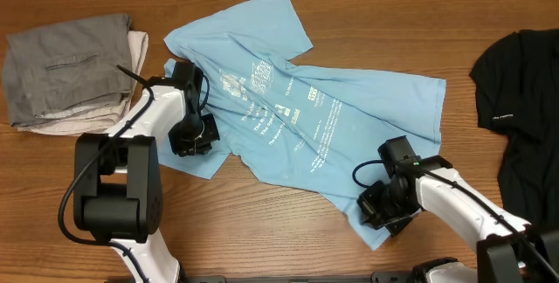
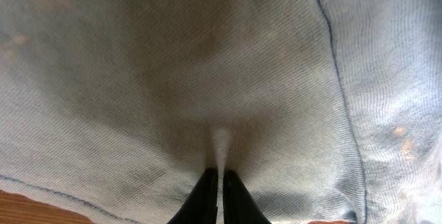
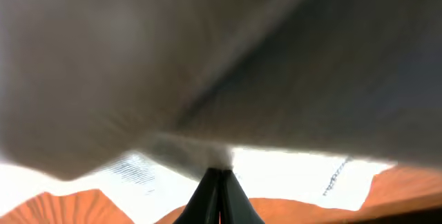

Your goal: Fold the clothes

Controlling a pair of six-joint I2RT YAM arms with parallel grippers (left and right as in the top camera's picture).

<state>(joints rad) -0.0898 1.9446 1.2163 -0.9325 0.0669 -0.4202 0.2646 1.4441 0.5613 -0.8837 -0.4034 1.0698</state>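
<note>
The clothes, a light blue T-shirt (image 1: 349,100) with white printed text facing up, lie spread and rumpled across the middle of the table. My left gripper (image 1: 194,133) sits at the shirt's left edge. In the left wrist view its fingers (image 2: 207,193) are shut on a small pinch of the blue fabric (image 2: 207,65). My right gripper (image 1: 384,206) is at the shirt's lower right corner. In the right wrist view the right gripper (image 3: 219,173) is shut on the cloth (image 3: 207,58), which is raised and drapes over the camera.
A folded pile of grey and beige garments (image 1: 65,69) lies at the far left. A black garment (image 1: 524,108) lies at the right edge. Bare wooden table (image 1: 288,231) shows in front of the shirt, between the two arms.
</note>
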